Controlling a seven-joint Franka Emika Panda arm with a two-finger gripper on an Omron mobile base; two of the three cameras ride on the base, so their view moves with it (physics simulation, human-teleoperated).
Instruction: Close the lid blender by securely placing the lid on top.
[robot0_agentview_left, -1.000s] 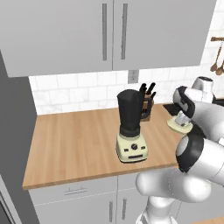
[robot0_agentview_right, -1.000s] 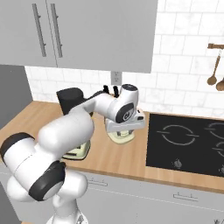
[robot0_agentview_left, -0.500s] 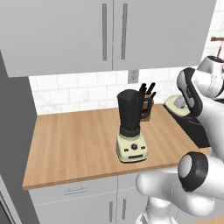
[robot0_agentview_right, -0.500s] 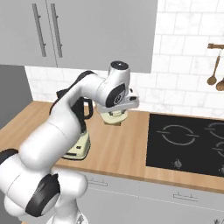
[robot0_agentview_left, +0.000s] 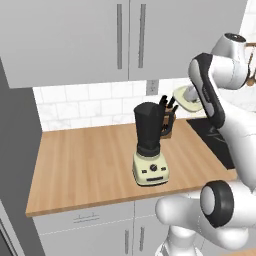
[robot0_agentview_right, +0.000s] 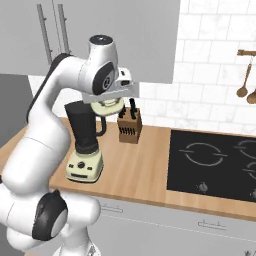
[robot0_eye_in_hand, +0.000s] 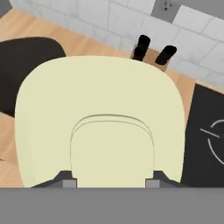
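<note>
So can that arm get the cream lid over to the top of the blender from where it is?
Probably yes. The lid is held up high, right of the blender, above its jar top, with open air between them.

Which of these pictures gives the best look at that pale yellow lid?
The hand view: the lid fills it, raised knob plain, gripper shut on that knob. The left base view shows it small, high beside the arm; in the right base view the hand partly hides it.

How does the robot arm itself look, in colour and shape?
The arm is glossy white, built of rounded, thick segments with dark grey disc caps at the joints. The gripper has two small dark grey finger tips. No cables are visible.
</note>
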